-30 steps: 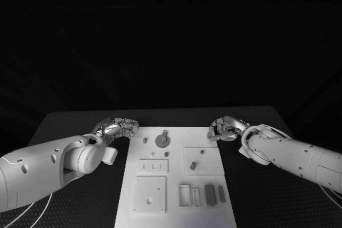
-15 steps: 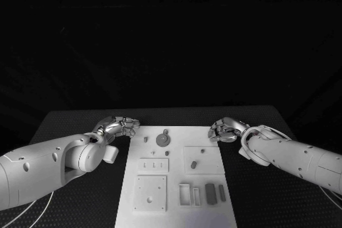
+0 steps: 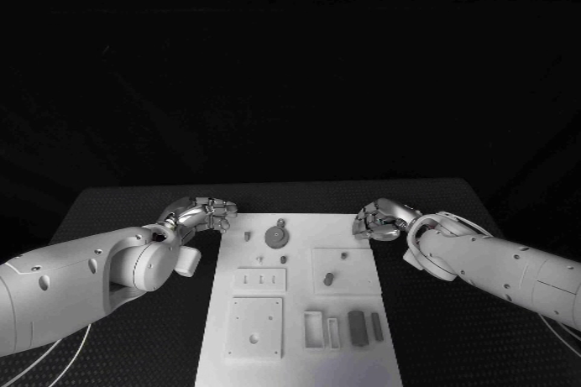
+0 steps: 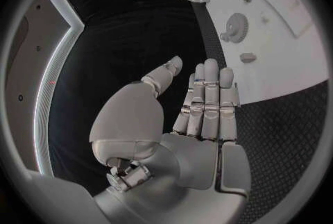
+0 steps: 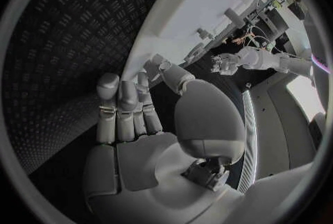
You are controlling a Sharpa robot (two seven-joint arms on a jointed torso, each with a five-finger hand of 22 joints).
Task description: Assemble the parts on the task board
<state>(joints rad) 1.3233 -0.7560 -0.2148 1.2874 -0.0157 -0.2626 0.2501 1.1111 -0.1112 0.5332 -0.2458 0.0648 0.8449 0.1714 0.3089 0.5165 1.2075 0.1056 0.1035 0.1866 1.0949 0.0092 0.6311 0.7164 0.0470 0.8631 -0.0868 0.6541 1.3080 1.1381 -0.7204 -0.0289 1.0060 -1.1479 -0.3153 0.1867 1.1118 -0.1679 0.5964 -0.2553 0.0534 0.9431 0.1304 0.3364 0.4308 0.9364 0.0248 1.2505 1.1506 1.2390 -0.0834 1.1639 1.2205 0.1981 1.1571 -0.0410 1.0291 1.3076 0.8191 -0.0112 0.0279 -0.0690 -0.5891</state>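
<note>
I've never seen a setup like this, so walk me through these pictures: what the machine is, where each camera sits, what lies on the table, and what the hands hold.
This is a robot with two white arms, each ending in a silver many-fingered hand. One picture looks down from its head; the two round ones come from cameras at its wrists, behind each hand. On the black table lies a white task board carrying small parts, such as a gear at its far end and dark bars beside empty white frames near the robot. The left hand sits by the board's far left corner, the right hand by its far right corner. Both wrist views show the fingers side by side, holding nothing.
</note>
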